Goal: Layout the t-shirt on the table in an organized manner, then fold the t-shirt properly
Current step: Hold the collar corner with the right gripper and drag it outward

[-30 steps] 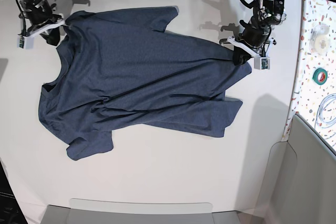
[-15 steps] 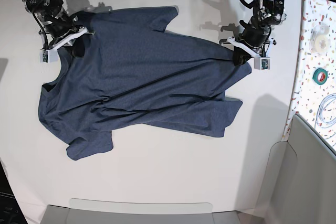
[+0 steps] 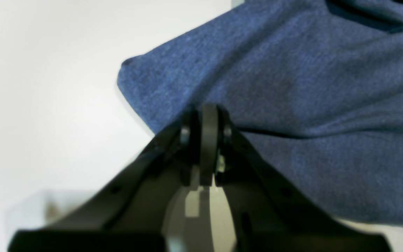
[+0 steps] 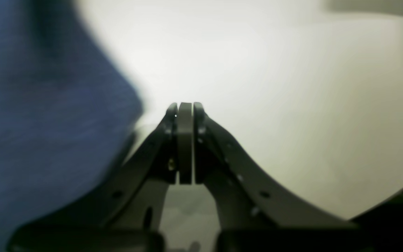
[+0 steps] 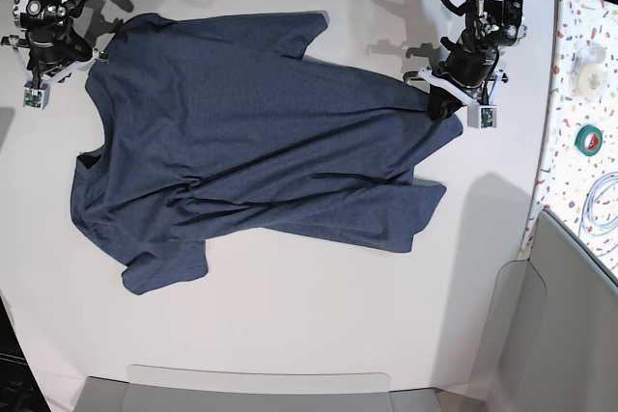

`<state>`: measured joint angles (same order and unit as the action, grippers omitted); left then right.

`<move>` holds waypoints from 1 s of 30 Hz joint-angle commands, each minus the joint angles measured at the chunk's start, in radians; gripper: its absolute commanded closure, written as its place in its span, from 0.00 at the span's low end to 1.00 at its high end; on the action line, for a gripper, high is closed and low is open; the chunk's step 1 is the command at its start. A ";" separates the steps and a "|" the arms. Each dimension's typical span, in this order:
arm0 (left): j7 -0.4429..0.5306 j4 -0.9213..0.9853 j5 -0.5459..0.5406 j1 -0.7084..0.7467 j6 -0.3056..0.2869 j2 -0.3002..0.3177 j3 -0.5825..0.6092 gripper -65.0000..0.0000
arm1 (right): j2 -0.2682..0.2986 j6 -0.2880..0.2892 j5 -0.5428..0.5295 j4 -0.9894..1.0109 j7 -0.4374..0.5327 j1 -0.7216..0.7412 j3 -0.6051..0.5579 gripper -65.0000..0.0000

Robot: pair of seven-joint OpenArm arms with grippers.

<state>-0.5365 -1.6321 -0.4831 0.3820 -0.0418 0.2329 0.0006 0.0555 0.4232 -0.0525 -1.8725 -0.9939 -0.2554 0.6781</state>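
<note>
Pinching a hem corner of the t-shirt [image 5: 261,142], the left end effector [image 5: 442,103] stands clamped near the tabletop's [image 5: 290,315] far edge; the right end effector [image 4: 184,108], fingers together and empty, sits beside the shirt's shoulder.

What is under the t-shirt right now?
The white table shows all around the t-shirt, which lies on it plain side up. Anything beneath the cloth, including any lettering, is covered.
</note>
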 commanded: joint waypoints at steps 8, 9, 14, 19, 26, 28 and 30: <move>-0.162 0.013 0.053 0.031 0.052 0.003 0.000 0.94 | 0.025 0.004 -0.030 -0.039 0.014 0.003 0.128 1.00; -0.162 0.002 0.051 0.033 0.052 0.003 -0.001 0.94 | 0.013 0.004 -0.070 -0.066 0.014 -0.002 0.141 1.00; -0.161 -0.043 0.050 0.038 0.052 0.001 -0.003 0.91 | 0.002 0.004 -0.251 -0.126 0.005 -0.025 0.136 1.00; -0.161 -0.118 0.050 0.039 0.052 -0.039 -0.004 0.76 | -0.079 0.004 -0.344 -0.128 0.005 -0.046 0.047 1.00; -0.161 -0.227 0.050 0.054 0.052 -0.085 -0.006 0.66 | -0.207 0.004 -0.383 -0.124 0.011 -0.072 -0.151 1.00; -0.167 -0.279 0.050 0.056 0.052 -0.100 -0.006 0.64 | -0.213 0.004 -0.383 -0.123 0.011 -0.072 -0.192 1.00; -0.164 -0.320 0.050 0.074 0.052 -0.100 -0.006 0.62 | -0.213 0.004 -0.384 -0.123 0.011 -0.077 -0.212 1.00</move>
<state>-0.7311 -1.9270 -0.4294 0.4580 0.0124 0.1265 -0.0029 -0.1627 0.4236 -0.4255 -1.9793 -1.0012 -0.3298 0.4625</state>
